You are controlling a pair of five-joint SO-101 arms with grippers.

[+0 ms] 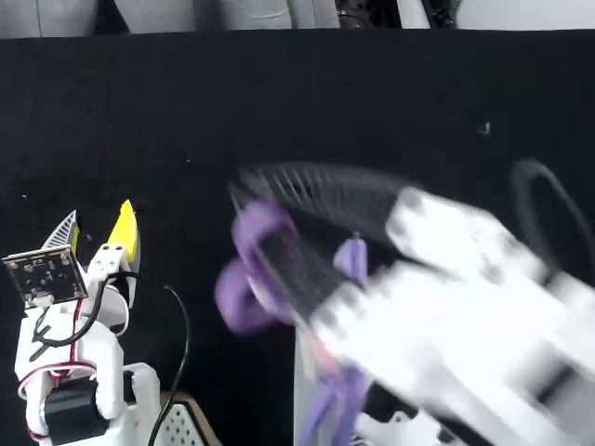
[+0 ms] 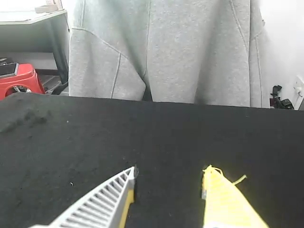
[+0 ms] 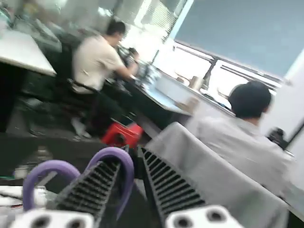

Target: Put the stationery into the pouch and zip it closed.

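Progress looks early: the right end effector [image 3: 135, 161] grips purple-handled scissors [image 3: 50, 165] lifted off the table [image 1: 279, 93]. The left end effector [image 2: 171, 172] hangs open and empty. I cannot make out the pouch; loading and zipping are not yet done.

— What is the purple thing [image 1: 244, 302] at the right end effector [image 3: 135, 151]?
— Too blurred. Looped handles, perhaps, but I cannot tell.
— The right arm [image 1: 465, 316]?
— A white smear over the counter's [image 1: 186, 111] near right.
— The pale patch [image 1: 305, 390] beneath?
— Mostly covered, and cut off by the near edge.
— The left end effector [image 2: 171, 170]?
— In plain view.
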